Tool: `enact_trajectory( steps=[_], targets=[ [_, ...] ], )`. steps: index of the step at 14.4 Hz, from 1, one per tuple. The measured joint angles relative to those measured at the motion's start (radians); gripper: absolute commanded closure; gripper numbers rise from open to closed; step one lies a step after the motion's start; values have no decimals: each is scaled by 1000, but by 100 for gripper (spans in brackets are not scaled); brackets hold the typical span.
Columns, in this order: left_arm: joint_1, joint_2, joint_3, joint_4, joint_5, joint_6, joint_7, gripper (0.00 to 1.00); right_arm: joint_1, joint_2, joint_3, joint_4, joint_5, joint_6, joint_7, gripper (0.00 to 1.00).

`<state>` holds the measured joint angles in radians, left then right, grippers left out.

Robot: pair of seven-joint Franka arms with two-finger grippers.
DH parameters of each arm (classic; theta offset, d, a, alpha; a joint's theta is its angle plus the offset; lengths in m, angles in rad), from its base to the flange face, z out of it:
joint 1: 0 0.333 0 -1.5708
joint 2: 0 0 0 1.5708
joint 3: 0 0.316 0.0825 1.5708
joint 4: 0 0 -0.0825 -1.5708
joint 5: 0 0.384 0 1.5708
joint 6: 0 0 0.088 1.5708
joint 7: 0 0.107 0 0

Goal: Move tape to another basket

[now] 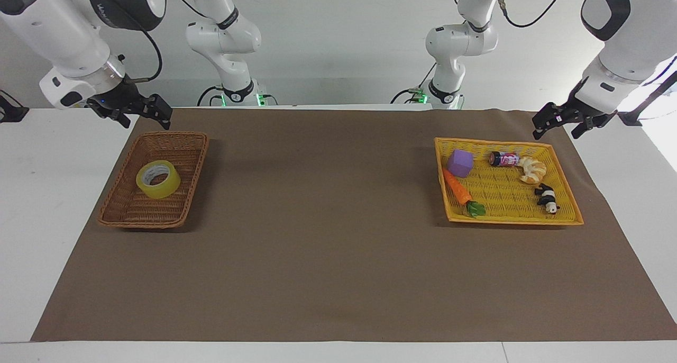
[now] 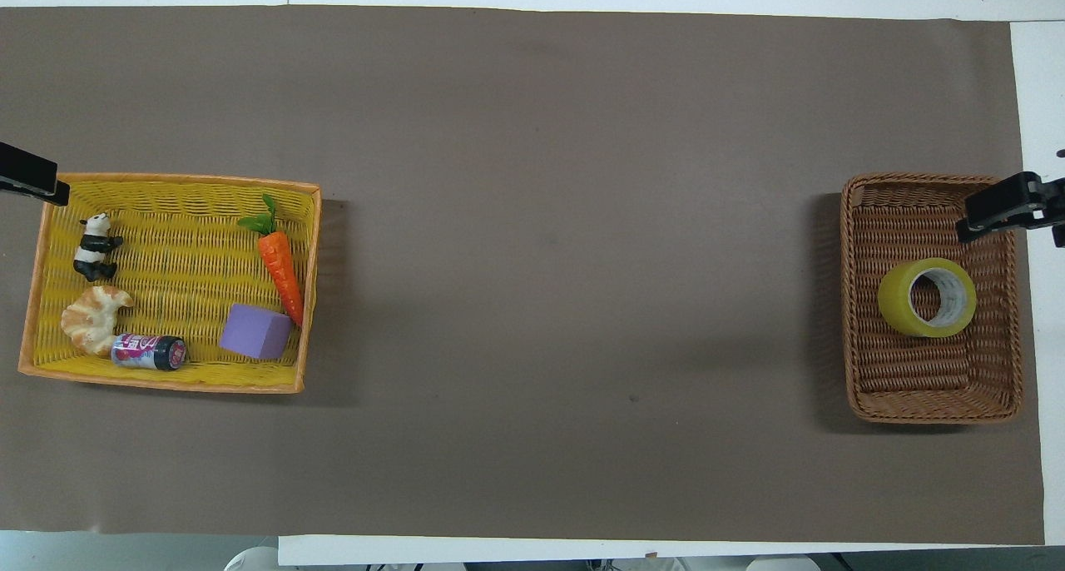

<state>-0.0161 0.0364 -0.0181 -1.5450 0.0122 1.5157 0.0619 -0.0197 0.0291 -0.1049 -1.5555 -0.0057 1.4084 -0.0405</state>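
The yellow tape (image 1: 158, 179) lies flat in the brown wicker basket (image 1: 142, 224) at the right arm's end of the table. In the overhead view the tape (image 2: 927, 297) sits mid-basket (image 2: 932, 416). My right gripper (image 1: 144, 119) is open and empty, up in the air over the basket's end rim, apart from the tape. One of its fingers (image 2: 994, 208) shows in the overhead view. My left gripper (image 1: 555, 132) is open and empty, in the air by a corner of the yellow tray basket (image 1: 513, 221). The left arm waits.
The yellow tray basket (image 2: 158, 384) at the left arm's end holds a purple block (image 1: 459, 163), a carrot (image 1: 459, 190), a small can (image 1: 504, 159), a croissant (image 1: 532, 170) and a panda figure (image 1: 547, 198). Brown paper (image 1: 328, 236) covers the table between the baskets.
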Motion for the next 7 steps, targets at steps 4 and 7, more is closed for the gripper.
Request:
enact_trajectory(
  steps=[4,7],
  targets=[
    [0,0,0,0,0,0,0,0,0,-3,-12,7,0,-6,0,0],
    [0,0,0,0,0,0,0,0,0,-3,-13,0,0,-7,0,0]
  ],
)
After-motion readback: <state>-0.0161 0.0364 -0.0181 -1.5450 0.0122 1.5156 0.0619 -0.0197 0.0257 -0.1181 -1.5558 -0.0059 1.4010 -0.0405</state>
